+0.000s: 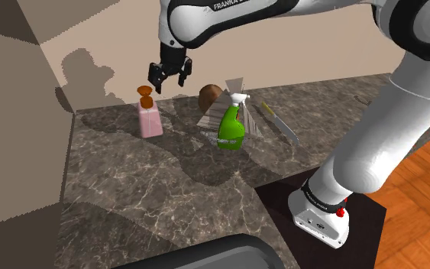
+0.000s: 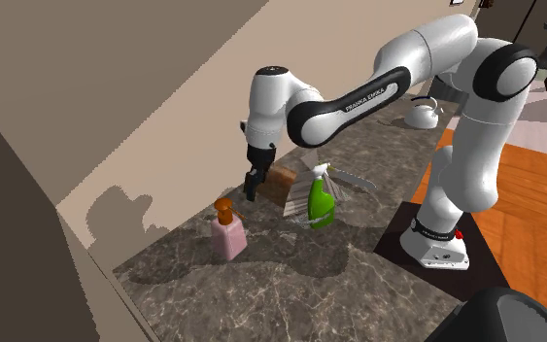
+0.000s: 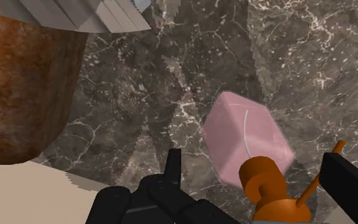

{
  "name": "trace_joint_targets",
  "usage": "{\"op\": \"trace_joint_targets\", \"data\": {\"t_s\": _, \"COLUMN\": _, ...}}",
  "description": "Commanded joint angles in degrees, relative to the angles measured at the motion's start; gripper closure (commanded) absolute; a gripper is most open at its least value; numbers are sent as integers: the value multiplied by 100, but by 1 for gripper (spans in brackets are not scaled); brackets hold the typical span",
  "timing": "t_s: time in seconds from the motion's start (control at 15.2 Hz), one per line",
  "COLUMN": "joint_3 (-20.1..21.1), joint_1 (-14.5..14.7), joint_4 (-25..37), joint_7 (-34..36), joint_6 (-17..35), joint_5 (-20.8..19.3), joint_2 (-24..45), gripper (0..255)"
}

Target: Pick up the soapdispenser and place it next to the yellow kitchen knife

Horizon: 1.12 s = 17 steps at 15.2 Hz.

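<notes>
Claw [image 1: 167,81] hangs open and empty above the pink soap dispenser [image 1: 150,118], upper middle of the shoulder view.

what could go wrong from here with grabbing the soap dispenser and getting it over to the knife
1. The open gripper hangs above the soap dispenser, apart from it; clasping only the narrow orange pump could slip or tip it.
2. The green spray bottle stands between it and the knife; a low carry might knock it over.
</notes>
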Motion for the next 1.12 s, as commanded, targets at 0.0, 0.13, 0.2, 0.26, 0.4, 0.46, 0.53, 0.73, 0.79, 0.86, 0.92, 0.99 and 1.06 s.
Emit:
{"op": "trace_joint_targets", "data": {"t_s": 0.0, "joint_3": 44, "joint_1": 78, "joint_4": 357, "joint_7": 148, "joint_6": 122, "joint_5": -172, "joint_2": 400, "gripper": 0}}
{"op": "trace_joint_targets", "data": {"t_s": 0.13, "joint_3": 57, "joint_1": 167, "joint_4": 765, "joint_7": 272, "joint_6": 202, "joint_5": -352, "joint_2": 815, "gripper": 0}}
{"op": "trace_joint_targets", "data": {"t_s": 0.2, "joint_3": 57, "joint_1": 219, "joint_4": 983, "joint_7": 329, "joint_6": 229, "joint_5": -441, "joint_2": 1024, "gripper": 0}}
{"op": "trace_joint_targets", "data": {"t_s": 0.26, "joint_3": 53, "joint_1": 275, "joint_4": 1212, "joint_7": 384, "joint_6": 249, "joint_5": -529, "joint_2": 1236, "gripper": 0}}
{"op": "trace_joint_targets", "data": {"t_s": 0.4, "joint_3": 40, "joint_1": 306, "joint_4": 1280, "joint_7": 411, "joint_6": 313, "joint_5": -575, "joint_2": 1356, "gripper": 0}}
{"op": "trace_joint_targets", "data": {"t_s": 0.46, "joint_3": 33, "joint_1": 312, "joint_4": 1262, "joint_7": 421, "joint_6": 371, "joint_5": -590, "joint_2": 1398, "gripper": 0}}
{"op": "trace_joint_targets", "data": {"t_s": 0.53, "joint_3": 27, "joint_1": 317, "joint_4": 1245, "joint_7": 431, "joint_6": 429, "joint_5": -606, "joint_2": 1441, "gripper": 0}}
{"op": "trace_joint_targets", "data": {"t_s": 0.73, "joint_3": 8, "joint_1": 334, "joint_4": 1203, "joint_7": 461, "joint_6": 599, "joint_5": -656, "joint_2": 1574, "gripper": 0}}
{"op": "trace_joint_targets", "data": {"t_s": 0.79, "joint_3": -3, "joint_1": 343, "joint_4": 1185, "joint_7": 477, "joint_6": 687, "joint_5": -683, "joint_2": 1646, "gripper": 0}}
{"op": "trace_joint_targets", "data": {"t_s": 0.86, "joint_3": -3, "joint_1": 344, "joint_4": 1184, "joint_7": 477, "joint_6": 688, "joint_5": -682, "joint_2": 1646, "gripper": 0}}
{"op": "trace_joint_targets", "data": {"t_s": 0.92, "joint_3": -3, "joint_1": 344, "joint_4": 1185, "joint_7": 477, "joint_6": 687, "joint_5": -682, "joint_2": 1646, "gripper": 0}}
{"op": "trace_joint_targets", "data": {"t_s": 0.99, "joint_3": -3, "joint_1": 344, "joint_4": 1185, "joint_7": 477, "joint_6": 687, "joint_5": -682, "joint_2": 1646, "gripper": 0}}
{"op": "trace_joint_targets", "data": {"t_s": 1.06, "joint_3": -3, "joint_1": 344, "joint_4": 1185, "joint_7": 477, "joint_6": 687, "joint_5": -682, "joint_2": 1646, "gripper": 0}}
